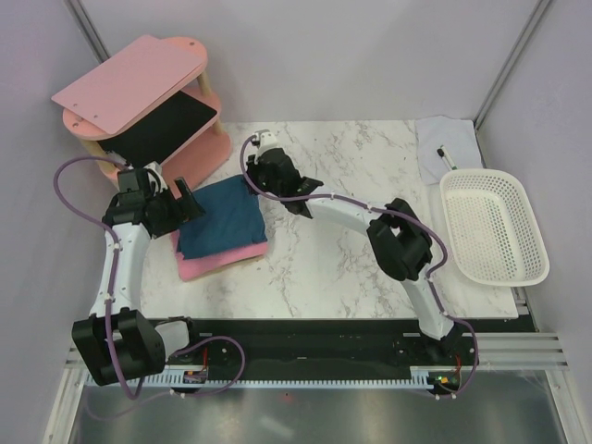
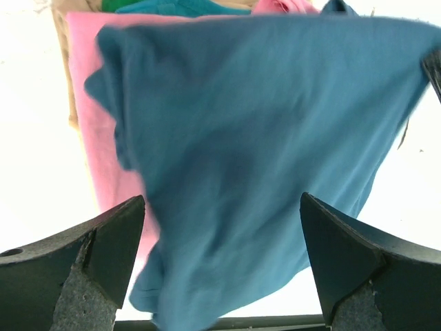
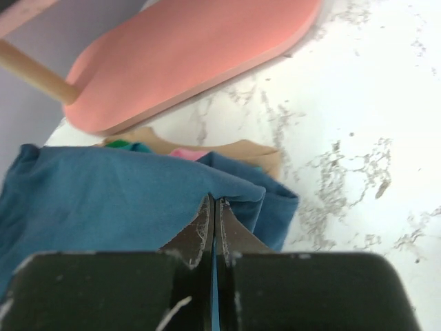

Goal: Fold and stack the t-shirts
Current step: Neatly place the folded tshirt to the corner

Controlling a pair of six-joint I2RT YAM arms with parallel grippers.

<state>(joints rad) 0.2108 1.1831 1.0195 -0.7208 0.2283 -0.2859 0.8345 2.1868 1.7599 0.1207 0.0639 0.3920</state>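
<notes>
Stack of several shirts on the left part of the marble table [image 1: 342, 259], just in front of the pink shelf [image 1: 139, 83]: the teal-blue t-shirt [image 1: 222, 217] lies folded on the pink t-shirt [image 1: 215, 266], whose edge shows along the near side. The right gripper [image 3: 212, 207] is clamped tight on the teal shirt's far right corner. The left gripper [image 2: 222, 207] hovers over its left edge, jaws spread wide, holding nothing. A white basket [image 1: 490, 227] sits well apart at the right.
</notes>
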